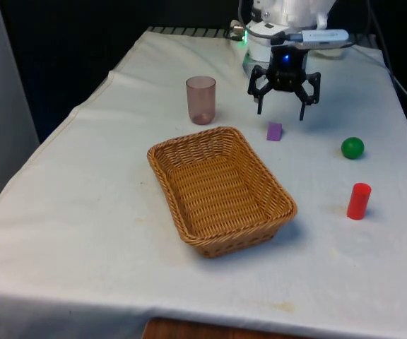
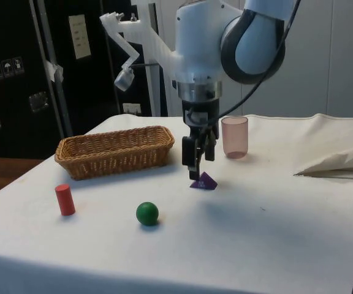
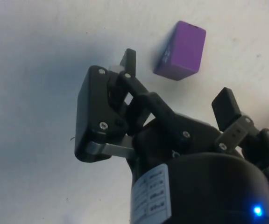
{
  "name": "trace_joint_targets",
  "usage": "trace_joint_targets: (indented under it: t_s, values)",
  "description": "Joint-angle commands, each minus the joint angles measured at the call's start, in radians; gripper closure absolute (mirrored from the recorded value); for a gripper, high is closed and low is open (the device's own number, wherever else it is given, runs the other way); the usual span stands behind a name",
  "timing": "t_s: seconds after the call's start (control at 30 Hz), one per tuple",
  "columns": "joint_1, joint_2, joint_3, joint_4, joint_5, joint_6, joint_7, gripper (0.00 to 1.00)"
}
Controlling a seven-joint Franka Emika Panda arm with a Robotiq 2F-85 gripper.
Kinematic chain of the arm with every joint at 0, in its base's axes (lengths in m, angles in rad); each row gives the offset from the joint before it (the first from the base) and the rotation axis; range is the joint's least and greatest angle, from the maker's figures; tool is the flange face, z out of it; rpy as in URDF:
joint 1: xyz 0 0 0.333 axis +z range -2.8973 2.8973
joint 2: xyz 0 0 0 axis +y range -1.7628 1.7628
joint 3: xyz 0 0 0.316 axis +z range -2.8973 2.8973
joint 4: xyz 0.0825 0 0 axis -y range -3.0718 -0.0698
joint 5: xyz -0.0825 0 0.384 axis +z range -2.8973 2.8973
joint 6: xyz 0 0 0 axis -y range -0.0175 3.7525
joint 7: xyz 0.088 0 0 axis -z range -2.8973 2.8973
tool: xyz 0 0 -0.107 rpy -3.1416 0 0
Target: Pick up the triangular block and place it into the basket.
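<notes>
Basket [image 1: 221,189]: mid-table, nearest the front edge.
Block [image 1: 274,131]: purple, on the cloth beside the basket's far corner.
Gripper [image 1: 284,107]: fingers spread wide, holding nothing, just above the block.
Writing: none readable.

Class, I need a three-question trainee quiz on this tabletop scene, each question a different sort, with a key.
1. True or false: the purple triangular block already lies inside the woven wicker basket.
2. Which stands nearest the translucent pink plastic cup? A) green ball B) the basket C) red cylinder
3. Fill in: the black two-finger gripper is ____ above the block.

Key: 1 false, it lies on the white tablecloth; 2 B; 3 open.
</notes>
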Motion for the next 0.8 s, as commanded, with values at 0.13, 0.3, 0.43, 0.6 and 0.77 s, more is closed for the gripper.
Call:
trace_joint_targets:
  t_s: [0.13, 0.3, 0.43, 0.6, 0.77]
  values:
    - [0.005, 0.021, -0.003, 0.006, -0.005, 0.021, 0.037, 0.00]
    - [0.005, 0.033, -0.003, 0.009, -0.006, 0.028, 0.057, 0.00]
    - [0.001, 0.032, 0.003, 0.009, 0.000, 0.019, 0.054, 0.00]
    - [0.005, 0.039, -0.005, 0.011, -0.011, 0.033, 0.064, 0.00]
    - [0.004, 0.042, -0.003, 0.011, -0.009, 0.037, 0.054, 0.00]
